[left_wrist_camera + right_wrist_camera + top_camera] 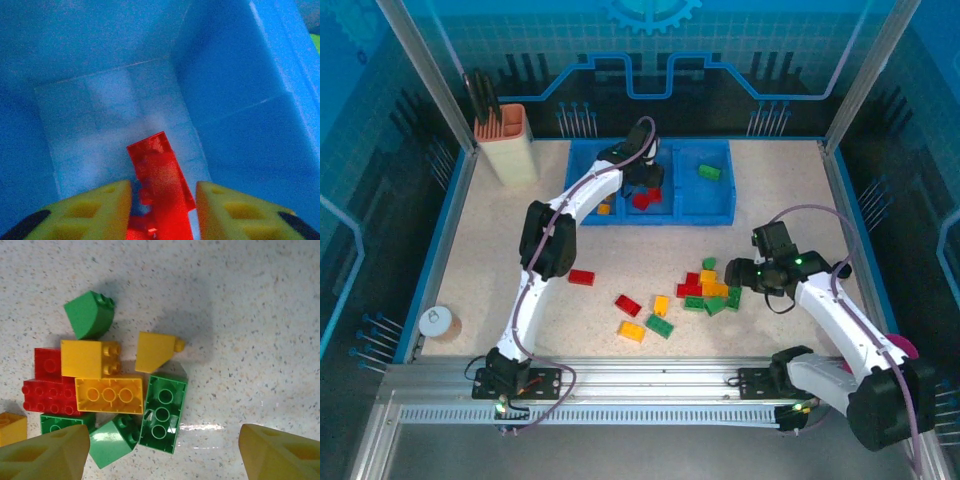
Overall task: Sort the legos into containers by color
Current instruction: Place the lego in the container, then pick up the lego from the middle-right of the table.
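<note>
The blue tray (720,212) stands at the back, its containers side by side. My left gripper (644,182) hangs inside the middle container. Its jaws (163,192) are open a little, with a red lego (159,175) between them and a thin gap on each side. An orange lego (604,208) lies in the left container and a green one (709,172) in the right. My right gripper (746,272) is open over a pile of legos (708,291). A long green lego (163,412) lies between its fingers (165,460), beside a yellow one (109,394).
Loose legos lie mid-table: two red (581,277) (627,304), yellow (661,305), green (659,326) and orange (631,331). A beige-and-orange holder (508,143) stands back left. A small round pot (438,322) sits at the left edge, a pink cup (900,350) at the right.
</note>
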